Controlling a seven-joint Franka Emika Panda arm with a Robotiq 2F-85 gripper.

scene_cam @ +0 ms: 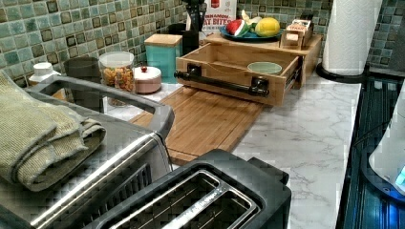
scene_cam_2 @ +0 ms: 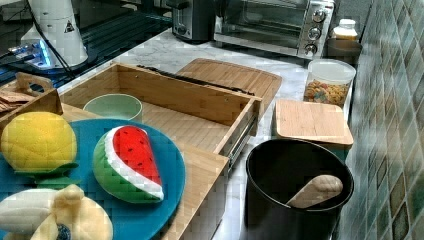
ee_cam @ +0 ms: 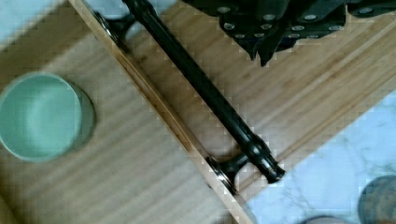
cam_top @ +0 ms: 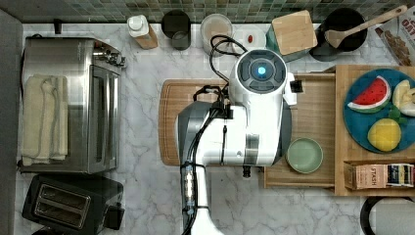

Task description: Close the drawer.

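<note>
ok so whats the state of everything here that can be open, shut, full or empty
drawer: pulled open over the cutting board
green bowl: upright in the drawer, empty
gripper: beside the drawer's black bar handle, not holding it; shut
toaster oven: door shut
toaster: slots empty
cereal jar: lid on, partly full
black pot: no lid, wooden spoon inside
</note>
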